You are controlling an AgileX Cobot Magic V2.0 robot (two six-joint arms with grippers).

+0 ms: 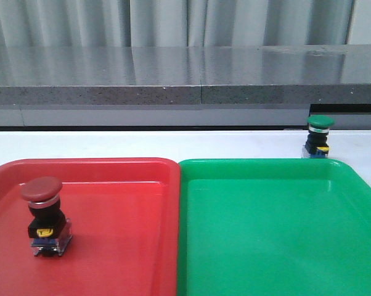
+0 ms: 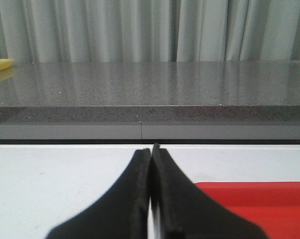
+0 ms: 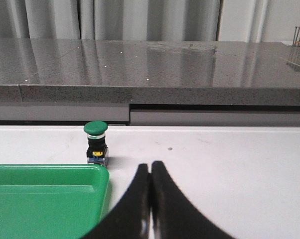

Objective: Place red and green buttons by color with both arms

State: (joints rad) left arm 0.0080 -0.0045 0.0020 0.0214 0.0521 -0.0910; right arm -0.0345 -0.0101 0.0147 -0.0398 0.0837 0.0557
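A small green mushroom-head push-button point(image 1: 319, 136) with a black body stands upright on the white table point(image 1: 142, 145), just beyond the far right edge of the flat green plastic tray point(image 1: 278, 228). A dark red push-button point(image 1: 44, 213) of the same kind already stands in the near left part of the red plastic tray point(image 1: 124, 234). The black right gripper point(image 3: 150, 172) and left gripper point(image 2: 151, 157) both have fingers pressed together, holding nothing. Next, the right gripper likely should spread, straddle the green button's body below its cap, and lift straight up to avoid tipping it.
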